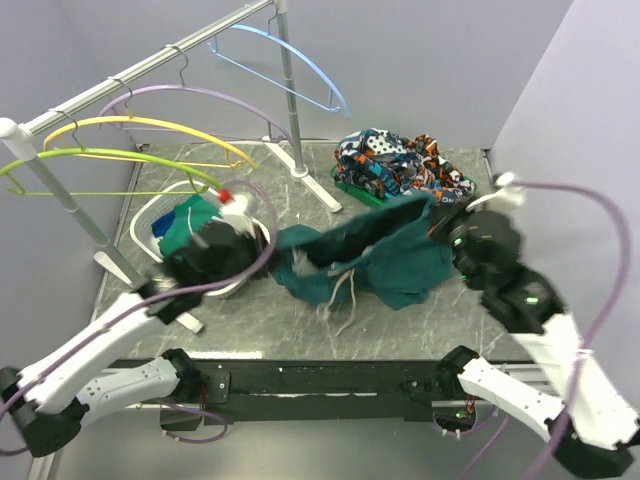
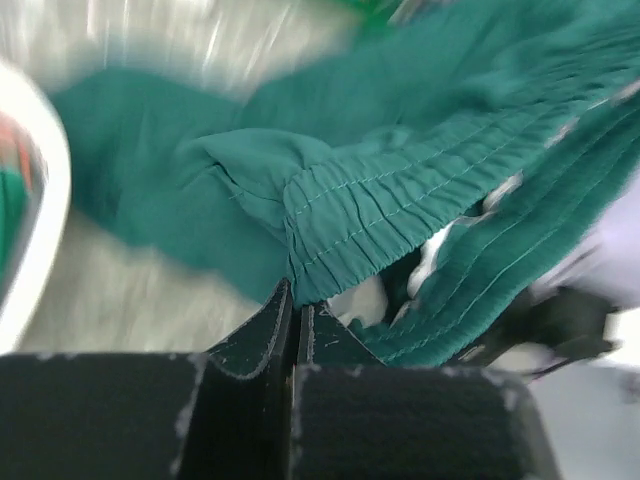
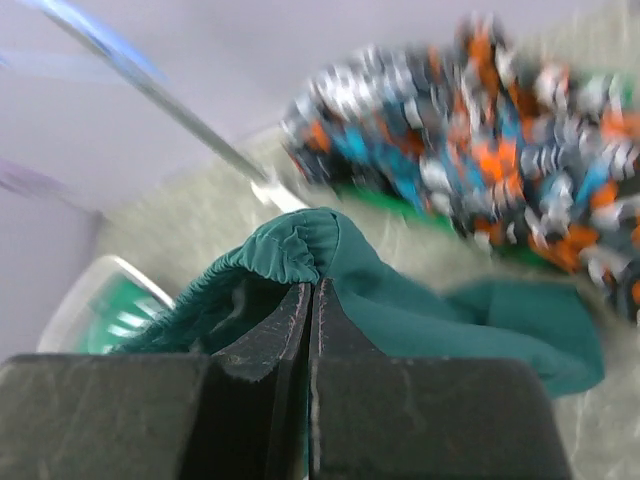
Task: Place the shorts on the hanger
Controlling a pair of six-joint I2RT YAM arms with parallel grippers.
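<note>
**Kid:** What is on your left side?

**Me:** A rail (image 1: 140,65) with hangers on it. First comes a green hanger (image 1: 60,160), then a yellow hanger (image 1: 150,125), then a purple hanger (image 1: 200,95). Under them sits a white basket (image 1: 148,215) with a green cloth (image 1: 185,225) inside.

**Kid:** And your left hand?

**Me:** My left gripper (image 1: 275,252) is just beside the basket. Its fingers are squeezed together on the stretchy waistband of the shorts (image 1: 390,255).

**Kid:** Where are the shorts?

**Me:** In the middle of the table (image 1: 250,320), stretched out between my two grippers. Their long way goes from left to right. The left end is low, and the right end sits higher and farther back. The pale drawstring (image 1: 345,290) hangs down from the middle.

**Kid:** Where is the one they go on?

**Me:** The light-blue hanger (image 1: 290,50) hangs at the far end of the rail, well apart from the shorts. The rail's post (image 1: 290,110) stands between them.

**Kid:** What is on your right?

**Me:** My right gripper (image 1: 438,222) is pinched tight on the other edge of the shorts. Just behind it lies a pile of patterned clothes (image 1: 400,165), orange and blue.
</note>
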